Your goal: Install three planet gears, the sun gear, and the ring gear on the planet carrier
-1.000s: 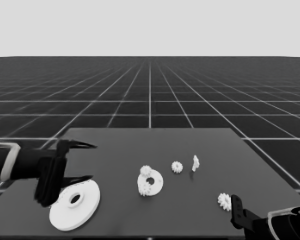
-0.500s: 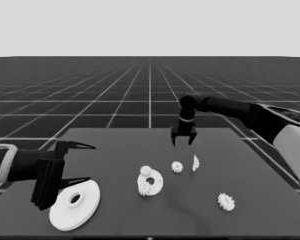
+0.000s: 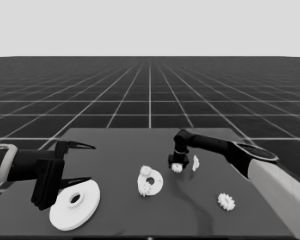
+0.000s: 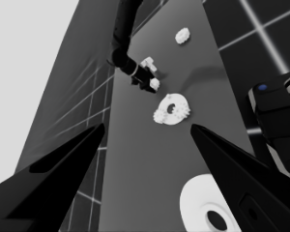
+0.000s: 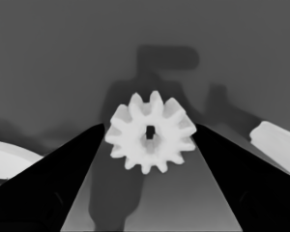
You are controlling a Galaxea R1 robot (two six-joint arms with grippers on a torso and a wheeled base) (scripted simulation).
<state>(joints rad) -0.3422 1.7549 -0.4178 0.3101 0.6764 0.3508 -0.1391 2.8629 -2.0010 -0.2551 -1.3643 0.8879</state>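
My right gripper is down at the middle of the table, its two fingers set either side of a small toothed gear; in my right wrist view the tips touch the teeth on both flanks, so I take it as clamped on that gear, though whether the gear rests on the table or hangs above it I cannot tell; just beside it on the far-right side stands the thin white piece, seen in that wrist view only as a pale edge; nearer the table's centre lies the smaller round part, with two gears already seated on it, one at its far rim and one at its near rim; another gear lies alone toward the table's near right; my left gripper waits over the table's left end, fingers spread wide; the larger round part lies flat below it, not held; my left wrist view shows the right arm's reach and dark machinery with blue lights past the table edge.
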